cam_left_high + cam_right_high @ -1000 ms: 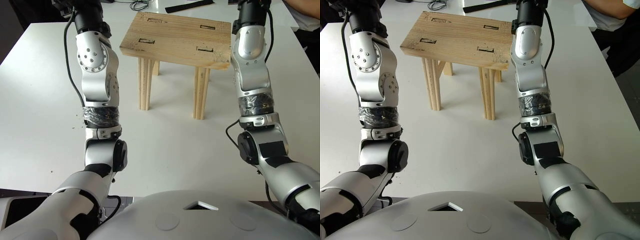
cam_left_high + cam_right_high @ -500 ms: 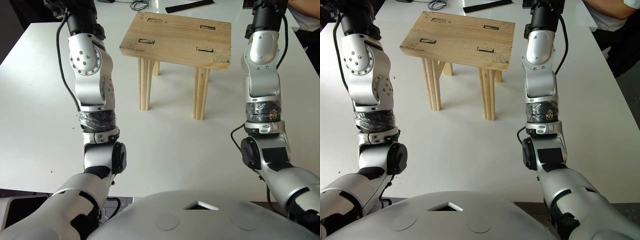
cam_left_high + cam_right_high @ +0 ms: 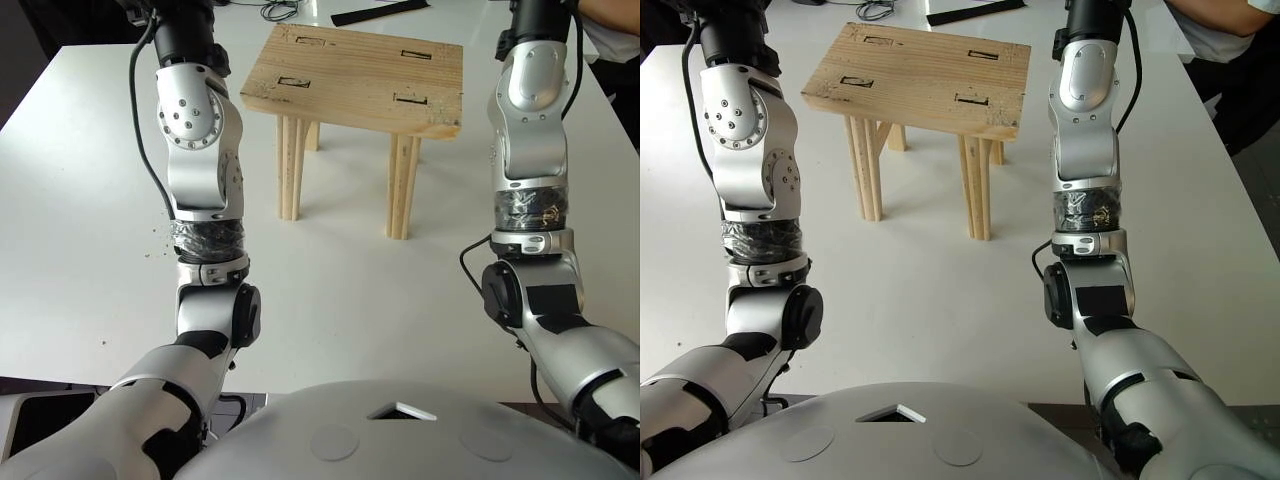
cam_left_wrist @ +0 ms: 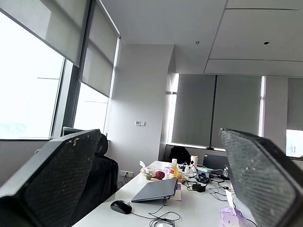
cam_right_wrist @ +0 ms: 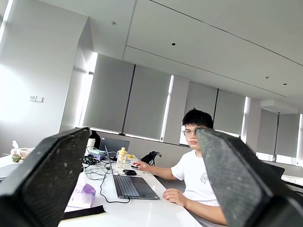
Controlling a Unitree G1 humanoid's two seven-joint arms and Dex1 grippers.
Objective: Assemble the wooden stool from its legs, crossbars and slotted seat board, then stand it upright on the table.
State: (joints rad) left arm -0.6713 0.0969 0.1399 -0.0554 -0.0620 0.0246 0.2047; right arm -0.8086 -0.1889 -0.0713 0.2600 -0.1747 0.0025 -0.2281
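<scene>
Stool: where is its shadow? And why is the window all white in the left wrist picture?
Left eye view: the stool casts a soft, faint shadow on the table beneath its seat and around its legs. Left wrist view: daylight washes the window out to plain white, and the left gripper looks dark against it.

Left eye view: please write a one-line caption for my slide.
Assembled wooden stool stands upright on the white table, between the robot's left arm and right arm, both raised.
</scene>
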